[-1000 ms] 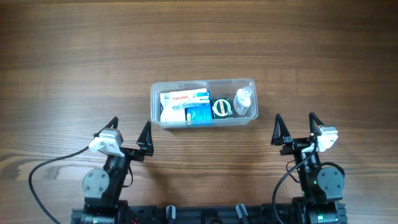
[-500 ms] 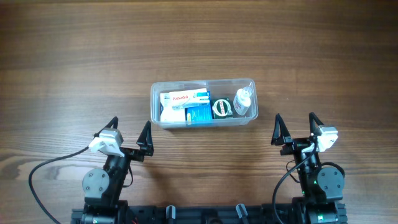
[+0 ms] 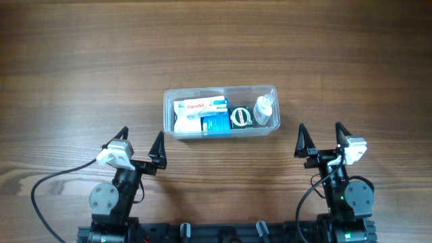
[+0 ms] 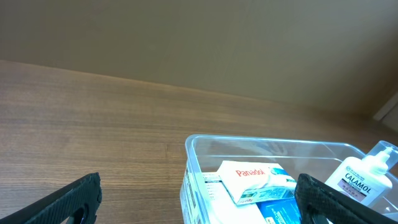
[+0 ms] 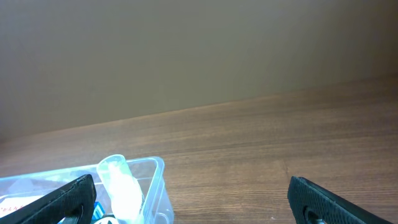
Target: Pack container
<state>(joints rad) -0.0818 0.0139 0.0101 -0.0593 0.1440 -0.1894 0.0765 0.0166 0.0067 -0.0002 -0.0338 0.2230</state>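
1. Container (image 3: 168, 111) lies on the desk (image 3: 216, 40), which is the biggest thing in view. The desk is brown wood grain running left to right.
2. The container is a clear tub with rounded corners and a rim. It is shallow and its top is open.
   - It sits about mid-desk with its long side running left to right.
   - The left wrist view takes in its left end (image 4: 191, 163).
   - The right wrist view catches only its right corner (image 5: 157, 179).
3. Left gripper (image 3: 142, 133) is by the near edge of the desk, near-left of the container and close beside it in the overhead view. Its fingers are spread wide with nothing between them.
4. Right gripper (image 3: 320, 126) is by the near edge, near-right of the container and just past its right end, not touching it. Its fingers are spread wide and hold nothing.
5. White box (image 3: 196, 106) is in the left part of the container and carries red "Panadol" print. In the left wrist view it rests slightly tilted on top of other packs.
6. Blue box (image 3: 216, 123) is just right of the white box, on the near side, and touches it. It lies against the near wall.
7. Bottle (image 3: 263, 110) is at the right end of the container.
   - It has a clear cap and a white body.
   - The label reads "CALAMOL" in the left wrist view (image 4: 364, 177).
   - The cap end points toward the far right corner.
   - I cannot tell whether it is leaning or lying.
8. Round item (image 3: 240, 118) sits between the blue box and the bottle. From above it is a green-and-white ring. I cannot tell what kind of thing it is.
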